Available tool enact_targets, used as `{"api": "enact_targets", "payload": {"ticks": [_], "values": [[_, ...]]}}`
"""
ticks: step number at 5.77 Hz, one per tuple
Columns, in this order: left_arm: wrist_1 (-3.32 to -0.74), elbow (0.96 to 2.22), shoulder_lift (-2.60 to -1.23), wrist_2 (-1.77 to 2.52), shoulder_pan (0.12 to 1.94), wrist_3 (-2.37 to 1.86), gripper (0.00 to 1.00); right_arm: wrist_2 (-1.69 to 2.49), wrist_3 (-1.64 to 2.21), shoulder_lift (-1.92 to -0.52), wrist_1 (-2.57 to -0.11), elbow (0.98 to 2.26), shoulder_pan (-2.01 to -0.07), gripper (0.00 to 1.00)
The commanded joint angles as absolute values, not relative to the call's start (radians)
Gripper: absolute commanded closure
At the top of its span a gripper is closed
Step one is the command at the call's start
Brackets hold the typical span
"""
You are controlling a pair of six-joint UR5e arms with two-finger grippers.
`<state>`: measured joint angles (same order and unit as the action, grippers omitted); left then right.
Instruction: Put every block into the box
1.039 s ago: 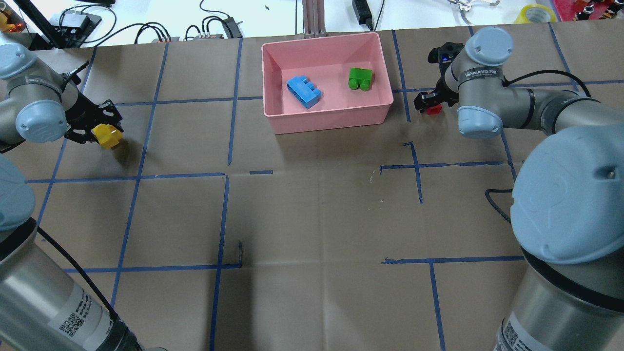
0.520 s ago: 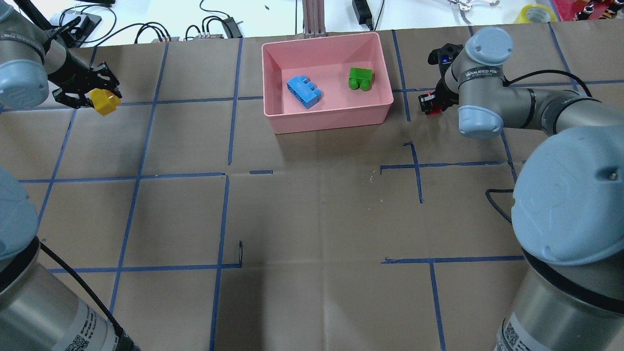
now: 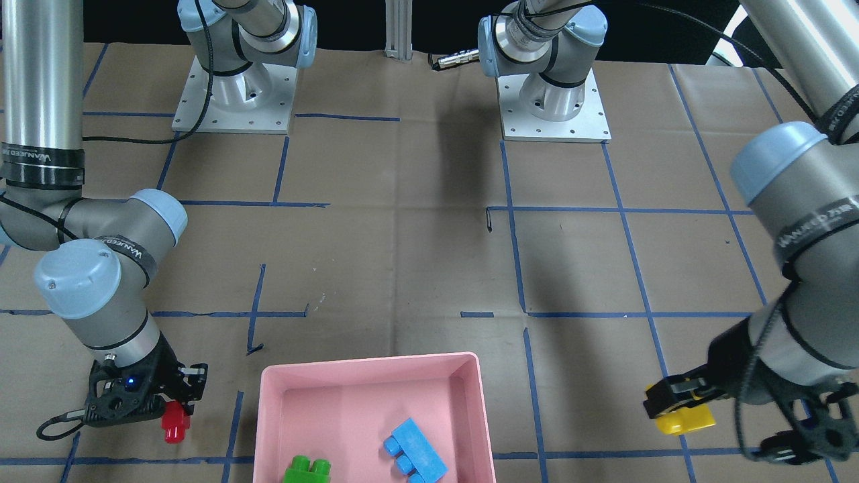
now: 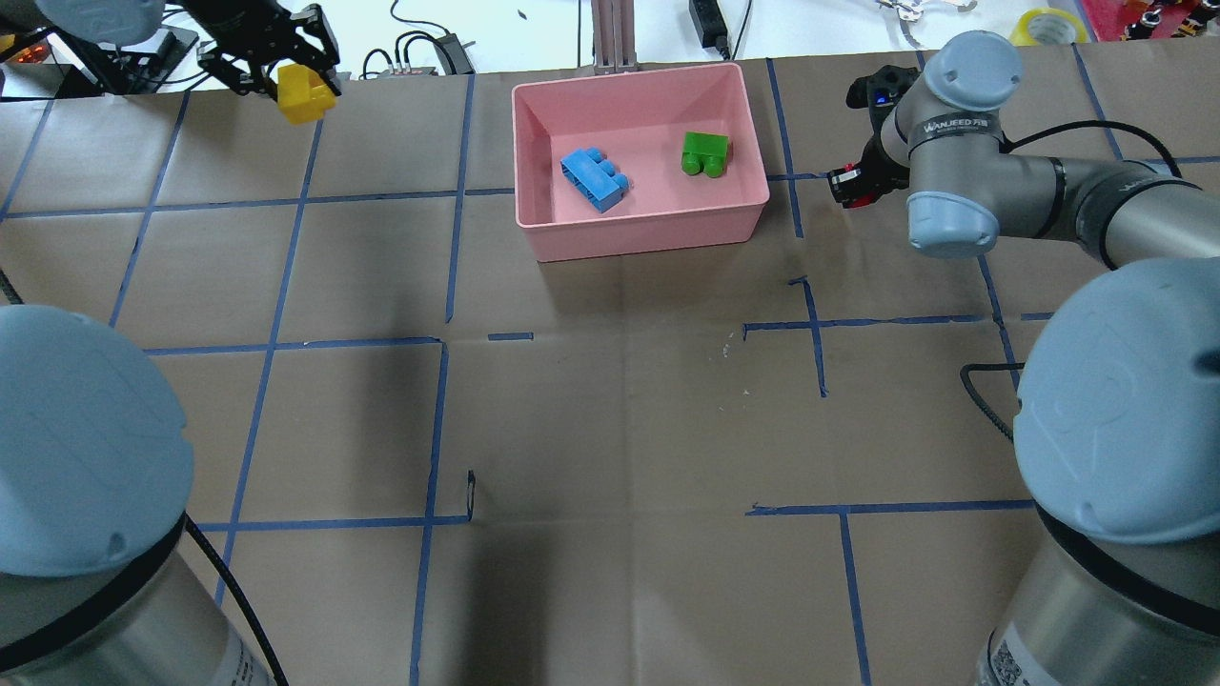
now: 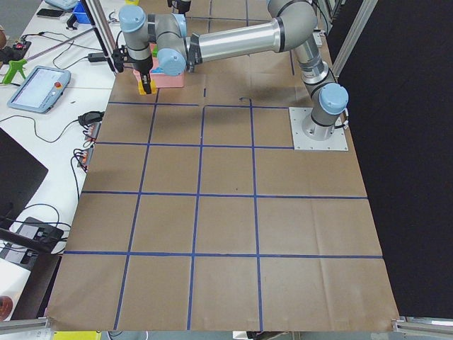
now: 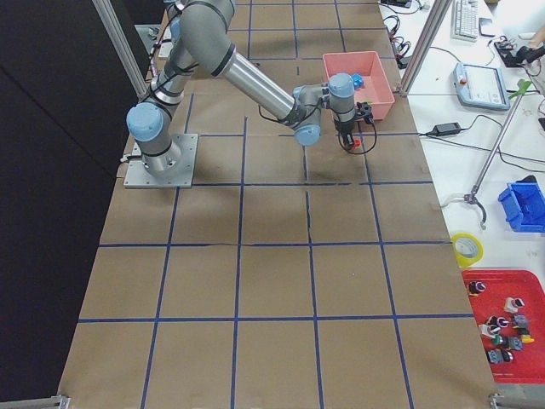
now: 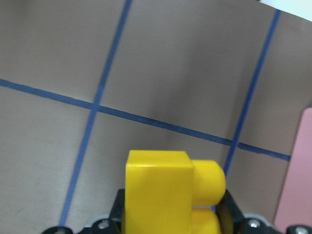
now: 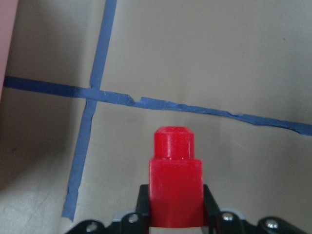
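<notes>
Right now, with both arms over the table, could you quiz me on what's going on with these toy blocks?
1. True or false: the green block lies inside the pink box.
2. What does the left gripper hold? A green block, B yellow block, C nothing.
3. What colour is the block in the right gripper?
Key: 1 true; 2 B; 3 red, the red block.

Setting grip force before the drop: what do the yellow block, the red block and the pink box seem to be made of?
The yellow block: likely moulded plastic, smooth, slightly glossy; even colour, soft highlight on the stud.
The red block: apparently the same plastic; smooth faces, faint sheen on the stud.
The pink box: probably plastic, satin finish; uniform colour, thin sloped walls.
</notes>
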<state>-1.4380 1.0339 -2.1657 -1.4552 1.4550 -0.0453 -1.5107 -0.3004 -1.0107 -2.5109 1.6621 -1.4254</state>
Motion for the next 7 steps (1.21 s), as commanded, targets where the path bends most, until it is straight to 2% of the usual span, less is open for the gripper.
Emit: {"api": "enact_targets", "payload": {"ticks": [1,2,4,5,6,7], "values": [[-1.448,0.942,-2.247,-1.453,1.642,-0.055,0.9,-1.512,-0.323,-1.131,-2.331,1.661,-1.395,0.94],[-1.442,0.899,-2.311,-1.454,1.701,-0.087,0.9,-1.511,-0.345,-1.2,-2.222,1.664,-1.382,0.94],[-1.306,0.891,-2.426,-1.459,1.758,-0.153,0.89,-1.55,-0.342,-1.361,-2.02,1.674,-1.382,0.94],[-1.283,0.893,-2.443,-1.462,1.767,-0.166,0.82,-1.546,-0.334,-1.409,-1.923,1.655,-1.384,0.94],[-1.282,0.893,-2.435,-1.46,1.769,-0.169,0.29,-1.543,-0.328,-1.413,-1.893,1.613,-1.387,0.94],[-1.282,0.893,-2.427,-1.459,1.769,-0.175,0.01,-1.539,-0.295,-1.41,-1.797,1.553,-1.394,0.94]]}}
